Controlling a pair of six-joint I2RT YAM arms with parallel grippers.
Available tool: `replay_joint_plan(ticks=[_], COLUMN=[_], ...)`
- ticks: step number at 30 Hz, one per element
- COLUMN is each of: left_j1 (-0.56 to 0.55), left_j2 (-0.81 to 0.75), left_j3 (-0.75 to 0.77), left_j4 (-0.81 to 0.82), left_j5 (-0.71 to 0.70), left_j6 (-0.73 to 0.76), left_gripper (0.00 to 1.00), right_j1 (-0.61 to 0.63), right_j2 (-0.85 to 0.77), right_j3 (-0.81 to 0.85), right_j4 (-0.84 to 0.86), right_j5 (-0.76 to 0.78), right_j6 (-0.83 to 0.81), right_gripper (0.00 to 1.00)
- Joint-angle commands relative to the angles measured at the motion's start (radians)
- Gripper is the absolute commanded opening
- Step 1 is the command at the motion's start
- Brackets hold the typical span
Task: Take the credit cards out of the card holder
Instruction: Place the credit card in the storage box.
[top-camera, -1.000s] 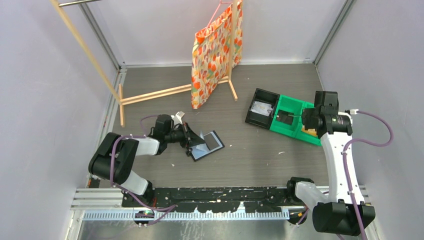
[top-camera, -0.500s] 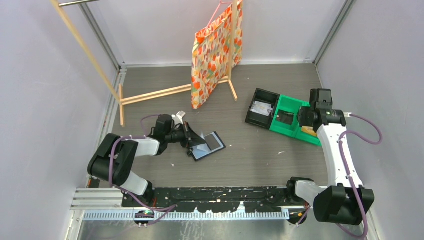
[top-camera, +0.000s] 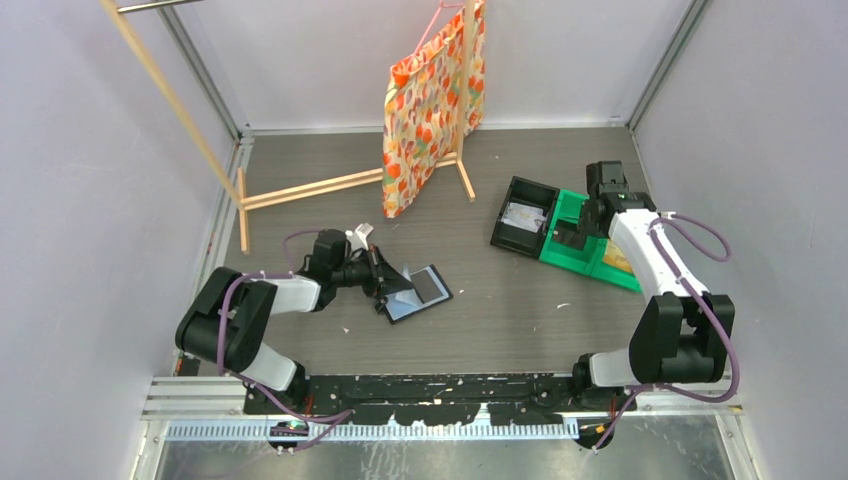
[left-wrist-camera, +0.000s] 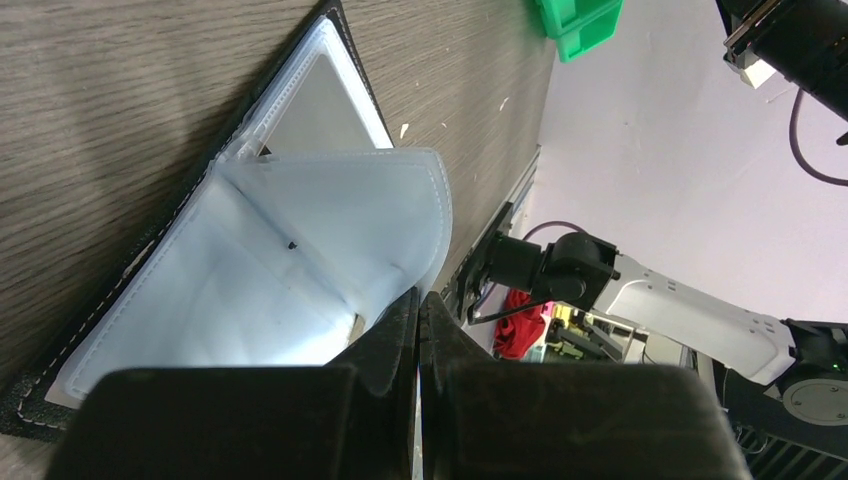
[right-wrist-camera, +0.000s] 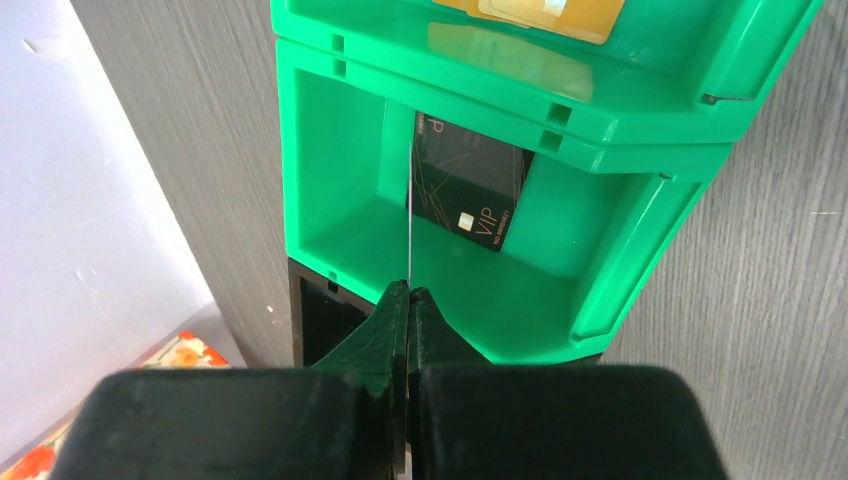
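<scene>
Black outside and pale inside, the card holder (top-camera: 418, 292) lies open left of the table's (top-camera: 500, 320) middle as before. The left gripper (left-wrist-camera: 418, 298) is unmoved, jaws pressed together at the edge of its raised clear sleeve (left-wrist-camera: 330, 230). Near the right edge, the right gripper (right-wrist-camera: 409, 288) has swung from the green bin's (right-wrist-camera: 330, 200) right side towards its far side, jaws pinching a thin credit card (right-wrist-camera: 409, 260) edge-on above a black card (right-wrist-camera: 470, 185) in the middle compartment.
</scene>
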Motion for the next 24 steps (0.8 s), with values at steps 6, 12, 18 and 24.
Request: replay_joint_plan(ticks=[6, 12, 18, 24], left_j1=[-0.005, -0.008, -0.012, -0.02], left_j2=[-0.027, -0.022, -0.022, -0.026], left_j3=[0.026, 0.025, 0.02, 0.017], left_j4=[-0.011, -0.01, -0.007, -0.004], left_j5=[0.009, 0.007, 0.002, 0.0], left_j6=[0.031, 0.032, 0.037, 0.037], left_gripper=[0.01, 0.01, 0.0, 0.01], right_j1=[0.01, 0.009, -0.007, -0.01], right_j2=[0.032, 0.044, 0.037, 0.169], right_j3=[0.124, 0.206, 0.16, 0.249], right_j4=[-0.121, -0.25, -0.18, -0.258], right_j5=[0.114, 0.096, -0.041, -0.121], right_j6=[0.095, 0.045, -0.06, -0.11], right_gripper=[0.01, 0.01, 0.01, 0.01])
